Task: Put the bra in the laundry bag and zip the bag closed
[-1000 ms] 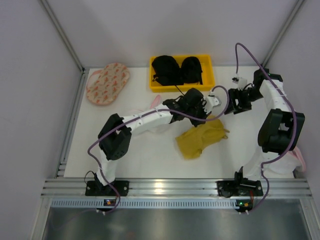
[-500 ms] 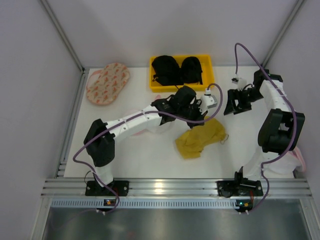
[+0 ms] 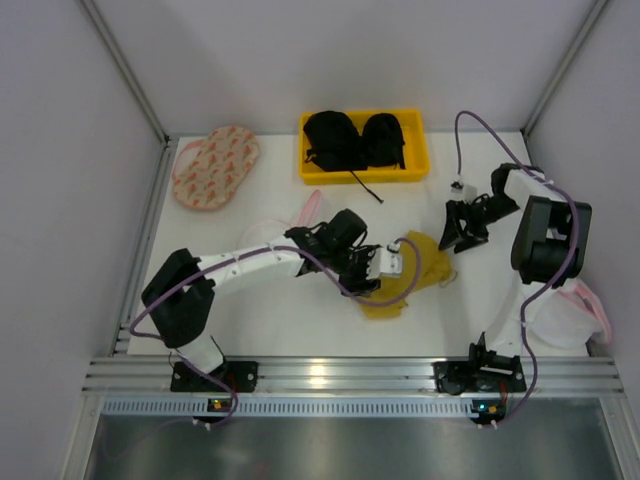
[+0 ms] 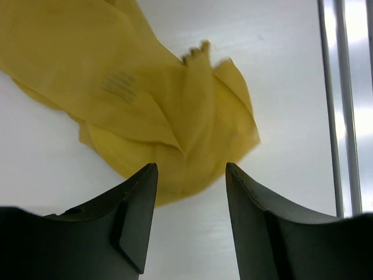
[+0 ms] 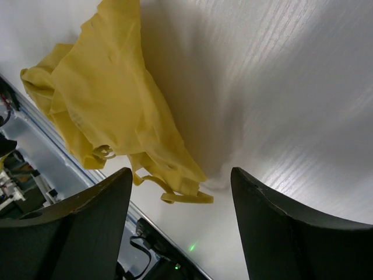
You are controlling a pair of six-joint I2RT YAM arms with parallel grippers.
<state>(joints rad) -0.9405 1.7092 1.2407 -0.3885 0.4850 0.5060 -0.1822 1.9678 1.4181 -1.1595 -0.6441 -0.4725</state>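
My left gripper (image 4: 190, 175) hangs released, jaws apart and empty, above the bra (image 4: 145, 87), which lies crumpled on the table (image 3: 300, 310) in front of the yellow tray (image 3: 418, 150). My right gripper (image 5: 180, 175), front-right of that tray, is released too.

From my seat, the bra (image 3: 405, 285) reads as soft, matt cloth, thin and creased. The table (image 5: 303, 87) is white with a faint wood grain and a mild sheen. At twelve o'clock the yellow bin (image 3: 417, 145) looks like smooth plastic. At six o'clock the rail (image 3: 380, 372) is bright ribbed metal. The left gripper (image 4: 191, 169) has matt black plastic fingers (image 4: 137, 216).
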